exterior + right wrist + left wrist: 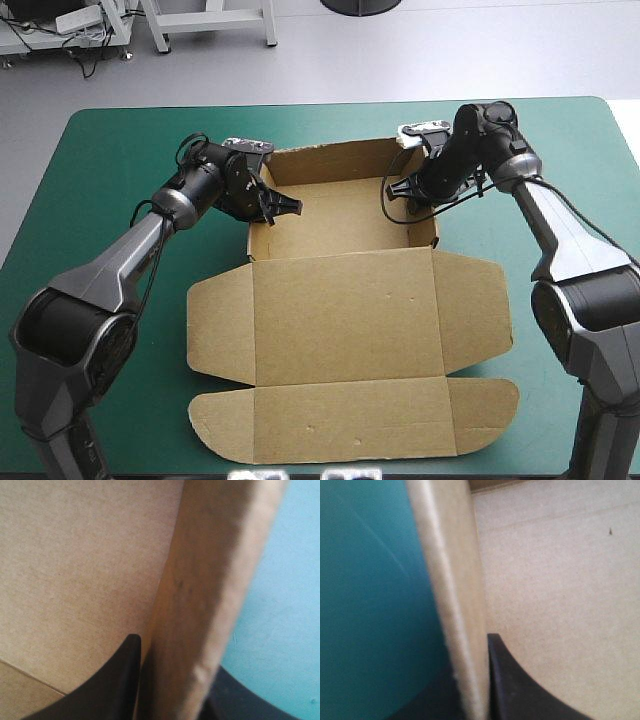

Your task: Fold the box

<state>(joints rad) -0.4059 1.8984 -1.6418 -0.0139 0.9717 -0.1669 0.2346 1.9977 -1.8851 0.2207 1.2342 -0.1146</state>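
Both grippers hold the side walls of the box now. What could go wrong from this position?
The left gripper and right gripper each pinch one thin side wall of the box; uneven pulling might bend or tear it. The flat lid reaches close to the near edge of the table, so dragging could push it over.

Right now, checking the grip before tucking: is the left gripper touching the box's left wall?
Touching. Left wrist view: the left gripper pinches the box wall between its black fingers.

The box (345,330) is plain brown, the cover (120,160) teal-green — the fingers (520,690) black.
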